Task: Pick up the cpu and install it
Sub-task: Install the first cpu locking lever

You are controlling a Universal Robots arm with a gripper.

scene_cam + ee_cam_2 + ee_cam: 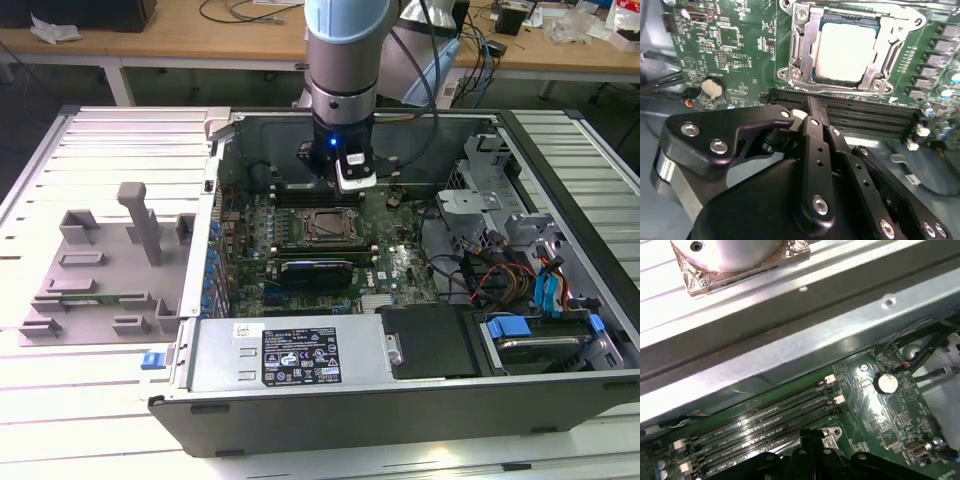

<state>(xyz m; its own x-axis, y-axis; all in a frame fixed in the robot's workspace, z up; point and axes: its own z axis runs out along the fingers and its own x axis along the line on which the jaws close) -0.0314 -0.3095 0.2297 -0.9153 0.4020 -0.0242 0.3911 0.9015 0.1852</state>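
The cpu (845, 52) sits in the motherboard socket (850, 47), silvery-white top up, flat, inside the metal socket frame; in the second wrist view the frame surrounds it on all sides, so judged seated already, though whether the frame is latched down cannot be told; in the exterior view the socket (327, 228) lies mid-board inside the open computer case (400, 410), which rests on the slatted white surface (110, 400).

The gripper (812, 107) hangs over the memory slots (860, 112), just beside the socket, not over it; fingers look drawn together at a narrow tip and hold nothing, judged closed and empty; the cpu is apart from the fingers, no contact.

Key relation: the cpu lies just past the fingertip across the bank of memory slots; the slots' long axis runs along the socket edge nearest the fingers, and the fingers stand over the slots; the cpu is square, no long axis to speak of.

In the exterior view the arm (340, 60) comes down into the case just behind the socket; grey tray (100, 270) sits on the surface at the exterior view's left, well apart from the gripper; coin cell battery (714, 87) on the board off to one side of the socket.
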